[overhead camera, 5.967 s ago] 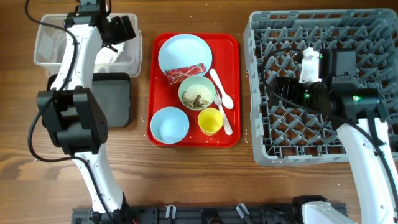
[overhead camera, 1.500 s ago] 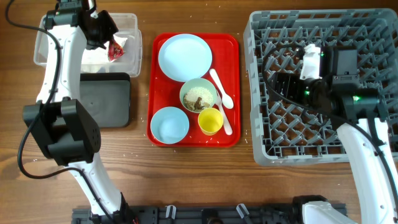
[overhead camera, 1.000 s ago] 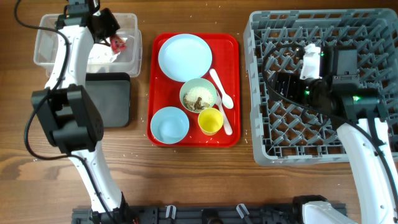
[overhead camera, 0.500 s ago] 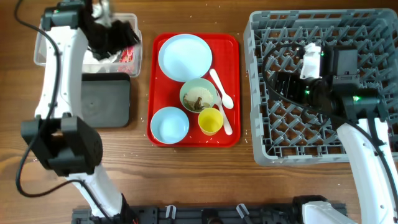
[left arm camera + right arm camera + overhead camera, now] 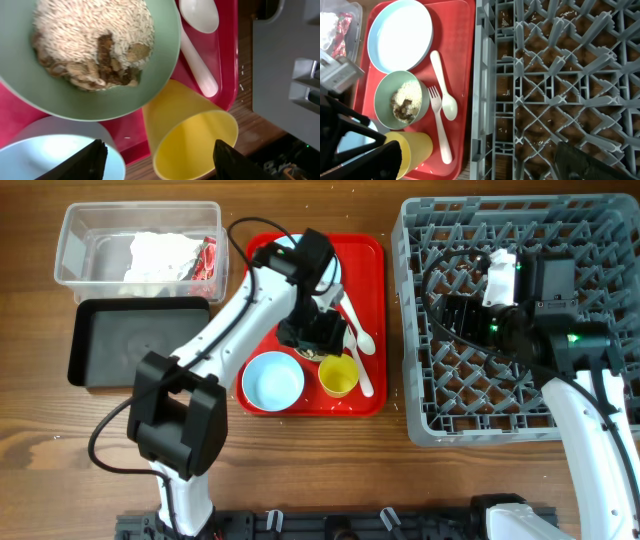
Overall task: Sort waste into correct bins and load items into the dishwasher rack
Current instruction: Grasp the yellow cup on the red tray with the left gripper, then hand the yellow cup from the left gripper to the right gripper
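Observation:
My left gripper (image 5: 316,330) is open and empty, hovering over the pale green bowl (image 5: 165,45) on the red tray. The bowl holds rice-like crumbs and brown food scraps (image 5: 100,55). The yellow cup (image 5: 192,135) lies just below it, with the light blue bowl (image 5: 272,380) to its left. The light blue plate (image 5: 400,35) is partly under my left arm. The white spoon (image 5: 442,80) and fork (image 5: 439,125) lie right of the bowl. The napkin (image 5: 160,255) and red wrapper (image 5: 207,260) lie in the clear tub (image 5: 85,230). My right gripper (image 5: 452,315) is open over the grey rack (image 5: 520,415).
The black shallow tray (image 5: 140,345) sits below the clear tub at the left. The red serving tray (image 5: 370,250) lies in the middle between the bins and the rack. Small crumbs are scattered on the wooden table around the tray.
My left arm has swung from the clear tub to above the green bowl. The red wrapper has left its grip and now lies in the tub. The right arm has not moved.

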